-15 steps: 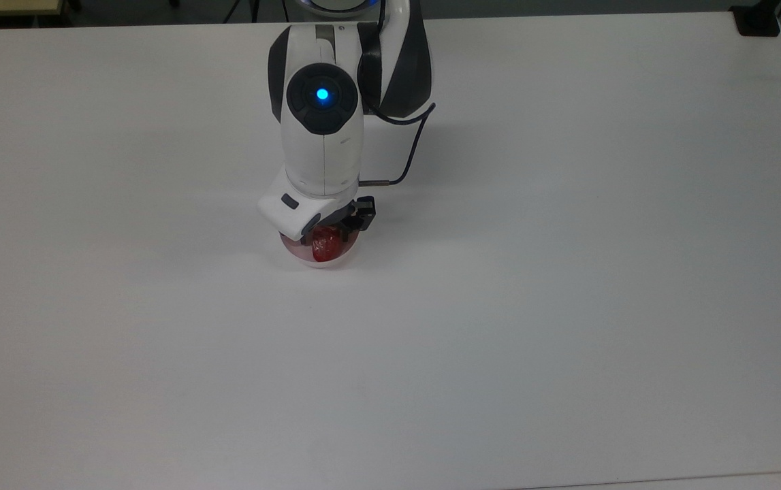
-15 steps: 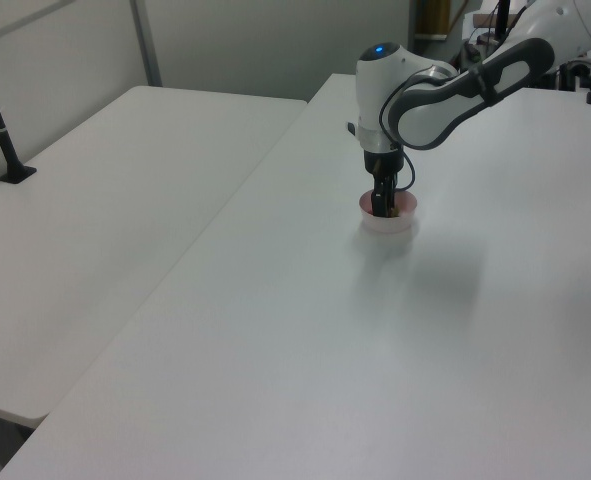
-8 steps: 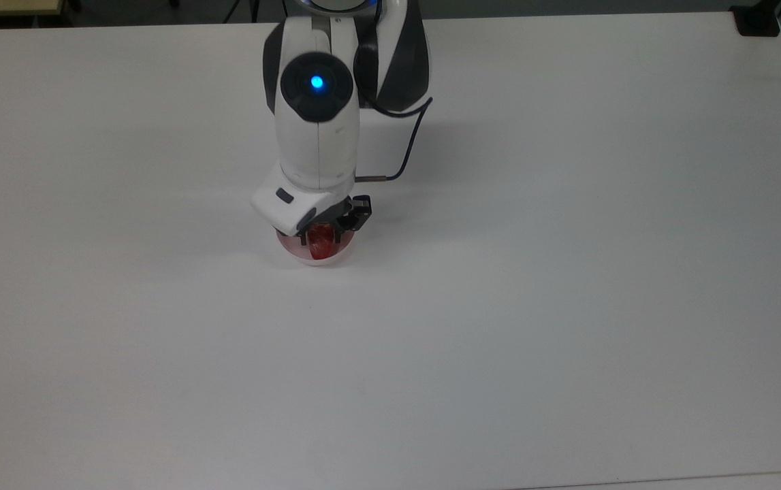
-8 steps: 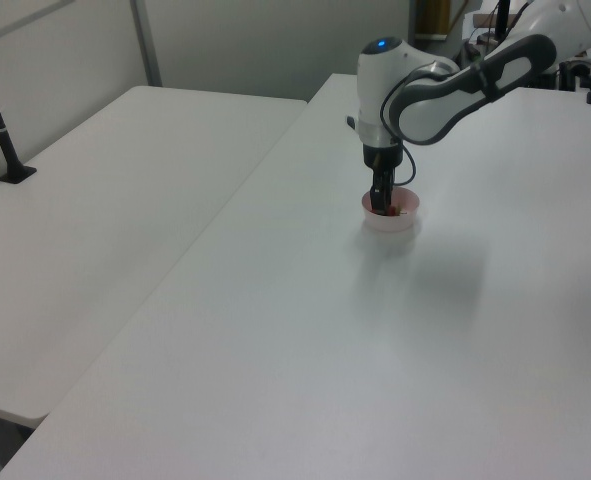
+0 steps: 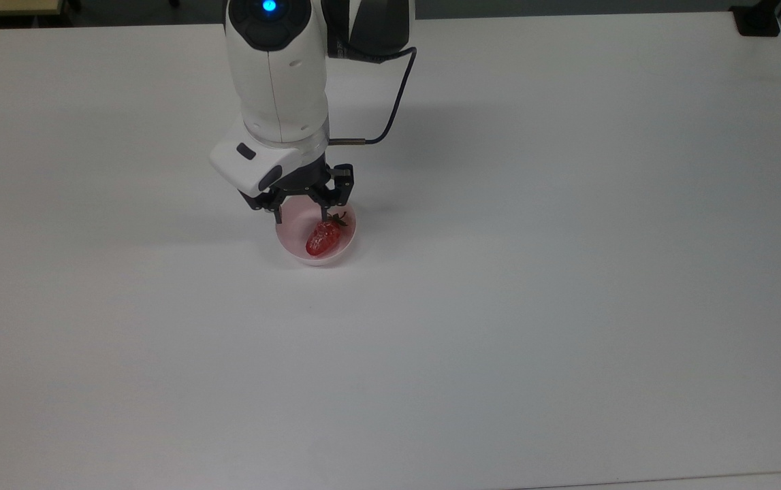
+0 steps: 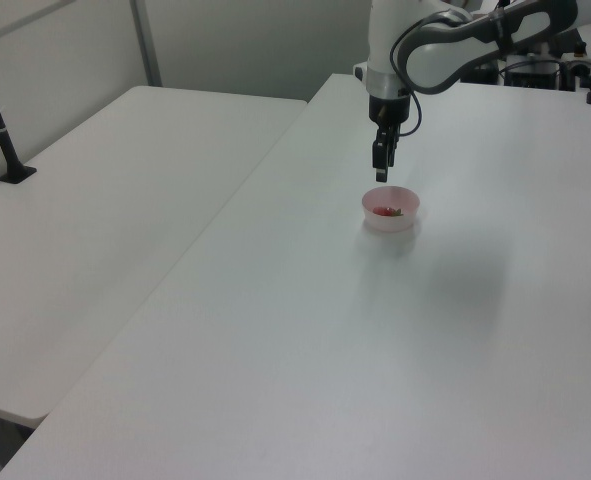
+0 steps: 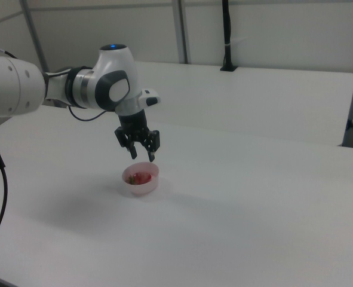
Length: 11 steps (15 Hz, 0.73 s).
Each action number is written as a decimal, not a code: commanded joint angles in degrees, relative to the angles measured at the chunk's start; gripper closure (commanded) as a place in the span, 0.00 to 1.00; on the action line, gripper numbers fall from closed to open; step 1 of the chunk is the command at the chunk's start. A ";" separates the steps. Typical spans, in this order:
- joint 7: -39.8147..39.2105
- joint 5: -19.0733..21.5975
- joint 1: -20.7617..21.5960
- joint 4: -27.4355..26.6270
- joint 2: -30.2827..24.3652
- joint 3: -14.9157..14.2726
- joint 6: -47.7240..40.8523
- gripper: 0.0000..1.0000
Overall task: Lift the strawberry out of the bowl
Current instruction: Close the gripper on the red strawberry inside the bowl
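The red strawberry (image 5: 323, 238) lies inside the small pale pink bowl (image 5: 293, 223) on the white table, its green cap toward the top view's upper right. My gripper (image 5: 301, 209) hangs above the bowl's far rim, open, with nothing between its fingers. In the left view the gripper (image 6: 382, 170) is well clear above the bowl (image 6: 391, 226), and the strawberry (image 6: 384, 211) shows as a red patch inside. In the right view the gripper (image 7: 142, 156) hovers just over the bowl (image 7: 141, 188) with the strawberry (image 7: 140, 177) in it.
The white table (image 5: 567, 272) stretches wide around the bowl. A second white table (image 6: 105, 190) stands at the left view's left, with a black post (image 6: 0, 130) on it. A black cable (image 5: 390, 102) loops from the arm's wrist.
The gripper has lifted up and out of the bowl and now stands open above it. The strawberry has stayed in the bowl.
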 commanded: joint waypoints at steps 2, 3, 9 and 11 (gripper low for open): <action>-1.36 1.06 0.99 -3.08 1.52 -0.38 0.43 0.19; -1.36 0.97 1.08 -2.99 2.32 -0.38 1.12 0.19; -0.21 0.53 1.87 -3.16 4.78 -0.38 2.71 0.19; -0.13 0.44 1.96 -3.95 4.87 -0.29 4.29 0.27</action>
